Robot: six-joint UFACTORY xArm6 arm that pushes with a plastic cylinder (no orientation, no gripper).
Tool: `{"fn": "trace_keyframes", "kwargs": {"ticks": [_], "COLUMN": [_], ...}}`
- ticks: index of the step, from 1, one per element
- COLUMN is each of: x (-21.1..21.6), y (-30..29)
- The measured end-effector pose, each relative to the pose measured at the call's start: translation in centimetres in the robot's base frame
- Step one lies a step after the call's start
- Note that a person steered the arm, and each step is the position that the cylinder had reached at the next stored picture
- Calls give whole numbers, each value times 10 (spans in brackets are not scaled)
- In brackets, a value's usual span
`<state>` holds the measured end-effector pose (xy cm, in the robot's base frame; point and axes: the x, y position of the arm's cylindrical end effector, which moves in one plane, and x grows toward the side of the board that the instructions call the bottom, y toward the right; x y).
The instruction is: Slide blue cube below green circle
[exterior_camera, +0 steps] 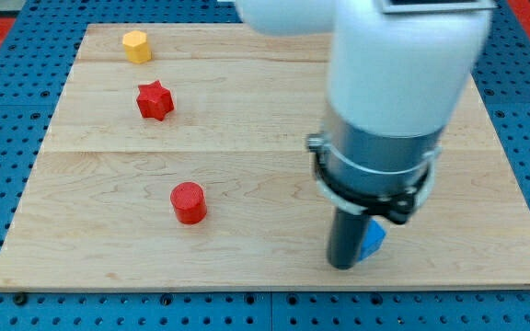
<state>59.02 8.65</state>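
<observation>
The blue cube lies near the view's bottom, right of centre, mostly hidden behind the rod. My tip rests on the board, touching the cube's left side. No green circle shows in the view; the white arm body covers much of the upper right of the board.
A yellow hexagon block sits at the view's top left. A red star lies below it. A red cylinder lies left of centre. The wooden board rests on a blue pegboard surface.
</observation>
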Motion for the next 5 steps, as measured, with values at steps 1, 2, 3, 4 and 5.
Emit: {"fn": "trace_keyframes", "kwargs": {"ticks": [1, 2, 3, 4, 5], "x": [-27, -50, -13, -23, -33], "y": [23, 37, 51, 109, 47]}}
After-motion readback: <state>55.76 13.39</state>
